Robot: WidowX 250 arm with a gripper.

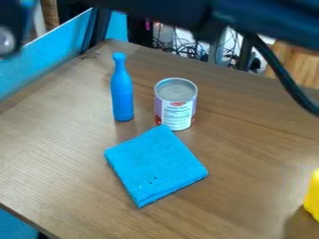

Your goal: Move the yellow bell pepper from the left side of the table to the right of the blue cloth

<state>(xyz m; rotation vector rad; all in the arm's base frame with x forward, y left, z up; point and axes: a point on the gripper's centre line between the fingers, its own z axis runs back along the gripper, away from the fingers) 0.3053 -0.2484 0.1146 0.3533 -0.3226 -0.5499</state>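
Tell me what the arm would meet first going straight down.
Perhaps the bottle or the can, both upright on the table, below the arm in this view. Depth is unclear, so I can't say which, or whether it would miss both.

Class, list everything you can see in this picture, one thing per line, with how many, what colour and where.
Slim plastic-looking bottle shape: 1, blue, standing left of the can
Cylindrical metal can: 1, silvery top with a white and purple label, upright behind the cloth
Folded square cloth: 1, bright blue, mid-table
Partly cut-off object: 1, yellow, right edge
Wood-grain table: 1, brown, under these things
Flat panel: 1, blue, beyond the table's left side
Tangled thin cables: too many to count, mostly dark, behind the table
Thick cable: 1, black, upper right
Robot arm: 1, black, across the top
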